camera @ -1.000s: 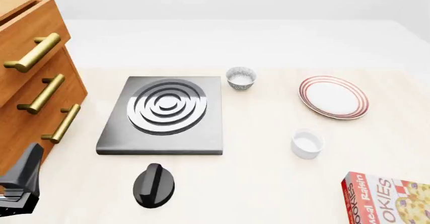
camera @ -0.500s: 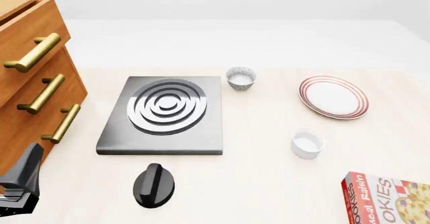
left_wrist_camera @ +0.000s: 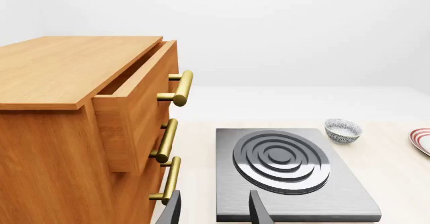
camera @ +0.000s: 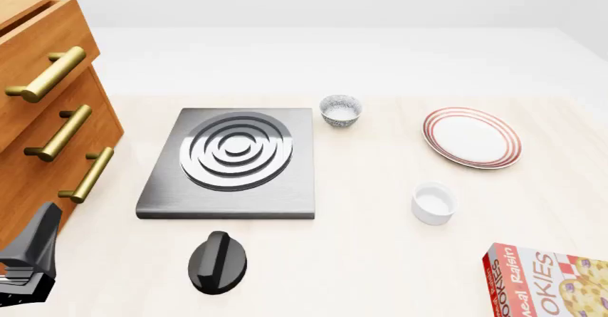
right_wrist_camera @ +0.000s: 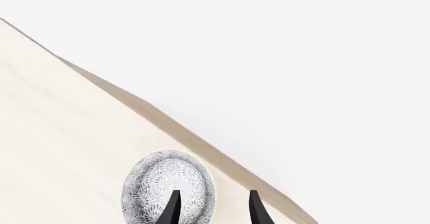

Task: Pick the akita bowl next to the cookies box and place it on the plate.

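An akita bowl [right_wrist_camera: 164, 183] shows in the right wrist view, speckled grey-black, on the table close to its edge. My right gripper [right_wrist_camera: 213, 211] is open above it. One fingertip [right_wrist_camera: 173, 208] overlaps the bowl's side, and the bowl's right rim lies in the gap between the fingers. Neither this bowl nor the right gripper shows in the front view. The red cookies box [camera: 546, 280] lies at the near right corner, cut off by the frame. The red-ringed plate [camera: 471, 137] sits at the far right. My left gripper [camera: 28, 260] [left_wrist_camera: 213, 214] is open at the near left, holding nothing.
A second speckled bowl [camera: 340, 110] [left_wrist_camera: 343, 130] stands to the right of the grey stove plate [camera: 233, 162]. A plain white cup [camera: 434, 203] sits between plate and box. A black knob [camera: 218, 261] lies near the front. A wooden drawer cabinet [camera: 48, 117] with its top drawer ajar fills the left.
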`<action>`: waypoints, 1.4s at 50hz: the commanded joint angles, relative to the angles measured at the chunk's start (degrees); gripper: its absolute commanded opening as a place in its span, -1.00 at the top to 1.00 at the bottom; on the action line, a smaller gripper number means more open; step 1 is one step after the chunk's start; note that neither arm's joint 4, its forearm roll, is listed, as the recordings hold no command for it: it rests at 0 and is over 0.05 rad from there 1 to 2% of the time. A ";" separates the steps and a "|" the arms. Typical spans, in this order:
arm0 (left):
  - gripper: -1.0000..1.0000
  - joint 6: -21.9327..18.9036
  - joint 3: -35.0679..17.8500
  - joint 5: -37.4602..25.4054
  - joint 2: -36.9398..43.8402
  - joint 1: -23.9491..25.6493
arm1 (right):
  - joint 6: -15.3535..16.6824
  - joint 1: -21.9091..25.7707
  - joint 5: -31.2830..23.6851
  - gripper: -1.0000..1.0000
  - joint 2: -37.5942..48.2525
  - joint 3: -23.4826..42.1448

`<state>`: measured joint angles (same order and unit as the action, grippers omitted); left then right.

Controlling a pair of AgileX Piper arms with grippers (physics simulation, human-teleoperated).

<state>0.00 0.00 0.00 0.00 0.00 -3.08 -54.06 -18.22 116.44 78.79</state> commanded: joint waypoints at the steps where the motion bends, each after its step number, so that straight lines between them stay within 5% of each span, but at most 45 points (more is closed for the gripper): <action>1: -1.00 0.00 0.00 0.00 0.00 0.00 | 0.40 0.52 1.02 -1.00 1.69 -0.12; 42: -1.00 0.00 0.00 0.00 0.00 0.00 | 1.42 1.28 2.28 -1.00 6.71 0.09; 43: -1.00 0.00 0.00 0.00 0.00 0.00 | 1.43 1.33 2.32 1.00 6.56 0.02; 70: -1.00 0.00 0.00 0.00 0.00 0.00 | -1.91 3.02 -1.11 1.00 -2.92 -2.59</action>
<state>0.00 0.00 0.00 0.00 0.00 -3.42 -51.62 -17.76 117.22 77.19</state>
